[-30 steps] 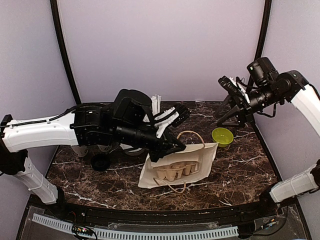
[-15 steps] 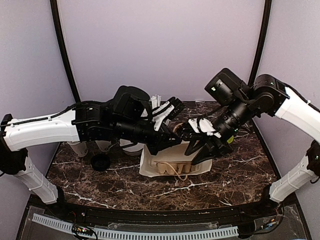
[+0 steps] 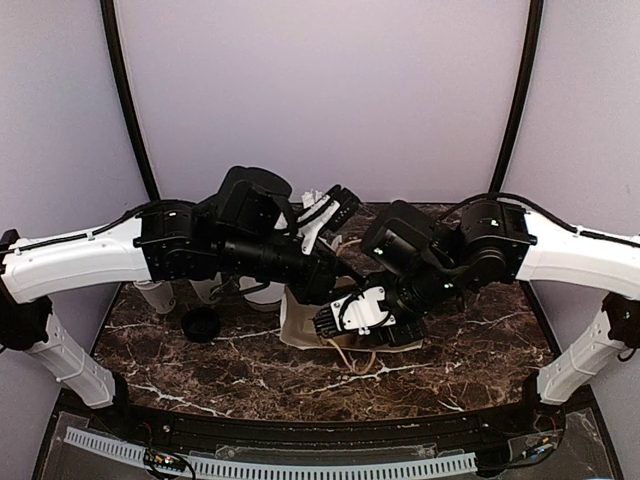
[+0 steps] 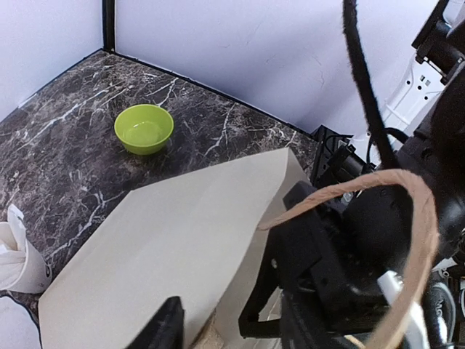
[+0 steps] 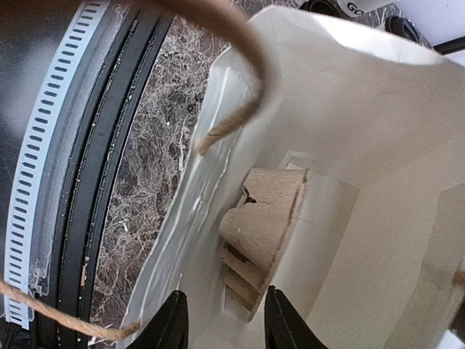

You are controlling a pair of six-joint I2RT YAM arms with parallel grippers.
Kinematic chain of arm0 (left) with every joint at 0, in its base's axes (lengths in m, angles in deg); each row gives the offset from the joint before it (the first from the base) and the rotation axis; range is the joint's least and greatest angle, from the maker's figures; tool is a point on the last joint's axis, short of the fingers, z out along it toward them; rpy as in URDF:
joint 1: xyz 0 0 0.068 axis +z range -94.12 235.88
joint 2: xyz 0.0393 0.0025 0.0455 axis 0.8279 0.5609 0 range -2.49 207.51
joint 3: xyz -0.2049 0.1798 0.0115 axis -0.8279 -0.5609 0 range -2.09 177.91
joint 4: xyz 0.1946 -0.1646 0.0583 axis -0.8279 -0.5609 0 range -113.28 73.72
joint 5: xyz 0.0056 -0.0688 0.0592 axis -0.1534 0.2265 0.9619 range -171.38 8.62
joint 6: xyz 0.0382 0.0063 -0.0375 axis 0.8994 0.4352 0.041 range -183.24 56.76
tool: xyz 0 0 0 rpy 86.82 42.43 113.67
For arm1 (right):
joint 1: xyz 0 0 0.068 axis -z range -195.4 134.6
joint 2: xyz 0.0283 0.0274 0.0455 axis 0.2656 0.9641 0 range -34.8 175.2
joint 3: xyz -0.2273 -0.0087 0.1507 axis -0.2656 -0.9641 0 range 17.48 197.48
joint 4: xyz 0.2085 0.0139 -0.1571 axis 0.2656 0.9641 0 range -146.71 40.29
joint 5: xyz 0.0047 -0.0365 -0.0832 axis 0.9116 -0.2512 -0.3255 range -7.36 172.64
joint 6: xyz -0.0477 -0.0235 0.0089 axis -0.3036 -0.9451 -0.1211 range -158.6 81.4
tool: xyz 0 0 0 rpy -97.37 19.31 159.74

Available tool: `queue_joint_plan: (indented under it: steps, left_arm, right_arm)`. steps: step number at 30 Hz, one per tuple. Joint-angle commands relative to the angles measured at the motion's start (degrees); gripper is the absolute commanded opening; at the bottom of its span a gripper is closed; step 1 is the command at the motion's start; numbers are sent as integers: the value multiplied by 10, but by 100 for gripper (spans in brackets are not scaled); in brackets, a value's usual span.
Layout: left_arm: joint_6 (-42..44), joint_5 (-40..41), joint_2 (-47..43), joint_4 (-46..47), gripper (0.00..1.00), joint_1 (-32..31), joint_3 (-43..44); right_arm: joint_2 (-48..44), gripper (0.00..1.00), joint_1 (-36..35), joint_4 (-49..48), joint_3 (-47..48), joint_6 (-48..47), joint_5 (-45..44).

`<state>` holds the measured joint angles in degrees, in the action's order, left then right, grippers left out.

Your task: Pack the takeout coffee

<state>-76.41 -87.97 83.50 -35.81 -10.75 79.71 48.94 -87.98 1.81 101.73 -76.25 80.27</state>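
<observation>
First, the top view. We list a paper bag [image 3: 298, 325] standing on the dark marbled counter [image 3: 480, 350]. It is mostly covered by the left arm [image 3: 190, 250] and the right arm [image 3: 490, 245], which meet above it. A twine handle [image 3: 350, 362] loops out on the bag's near side. Left of the bag, and outside it, we count two white takeout cups [image 3: 160, 297] standing on the counter under the left arm, their tops hidden. A round black lid [image 3: 202, 322] lies on the counter, also left of the bag and a little nearer to us than the cups. From this view we cannot tell how either pincer stands.

Next, the left wrist view. We see the bag's plain outer face. A green bowl [image 4: 144, 129] sits on the counter beyond the bag's far corner, apart from it. On the left pincer [image 4: 236, 320] the jaws are parted; the bag's edge runs up between them, and we see nothing pinched. The twine handle arches close to the lens on the bag's right, with black parts of the right arm behind it.

Last, the right wrist view. The right pincer [image 5: 225, 292] has its fingers apart at the bag's open mouth and grips nothing. Deep inside the bag we note a brown cardboard cup carrier [image 5: 265, 211]. One end of the twine is fixed at the bag's rim. A slotted rail [image 5: 43, 182] runs along the counter's edge, to the left of the bag in this view.
</observation>
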Motion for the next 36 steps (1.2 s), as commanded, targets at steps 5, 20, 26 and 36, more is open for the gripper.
queue_joint_plan:
  steps: [5,20,26,36]
  left_arm:
    - [1,51,-72,-59,58,0,32]
    - [27,190,-216,5,71,5,-68]
    - [26,178,-214,7,70,5,-77]
    - [31,173,-217,14,70,5,-87]
  right_arm:
    - [23,50,-17,-57,-28,-6,-107]
    - [65,41,-9,-92,-36,18,-109]
    - [73,35,-2,-88,-21,24,-100]
    - [77,4,10,-66,1,35,-66]
